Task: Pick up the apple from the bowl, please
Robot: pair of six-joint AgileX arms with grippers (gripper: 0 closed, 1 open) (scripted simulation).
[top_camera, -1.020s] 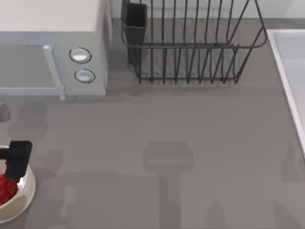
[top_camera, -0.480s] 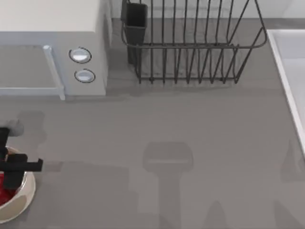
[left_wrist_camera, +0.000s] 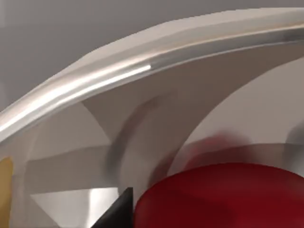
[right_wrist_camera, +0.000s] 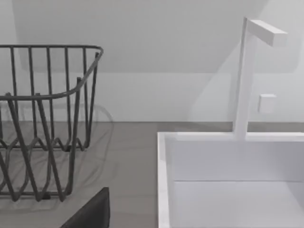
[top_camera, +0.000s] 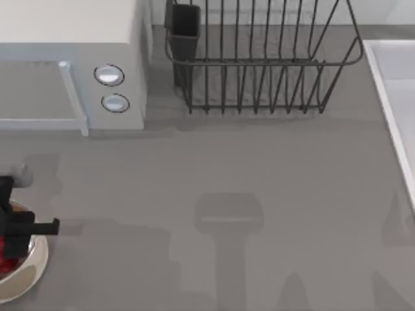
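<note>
Apple and gripper sit together at the lower left edge of the top view: the small glossy red apple (top_camera: 6,259) lies in the round cream-white bowl (top_camera: 35,262), directly beneath the black left gripper (top_camera: 13,236), by far the nearer arm. In the left wrist view the apple (left_wrist_camera: 223,197) sits close beside one dark fingertip (left_wrist_camera: 118,213), under the bowl's rim (left_wrist_camera: 95,80). Whether the fingers have closed on it I cannot tell. The right arm is parked near the white sink (right_wrist_camera: 228,190) and wire dish rack (right_wrist_camera: 42,123).
</note>
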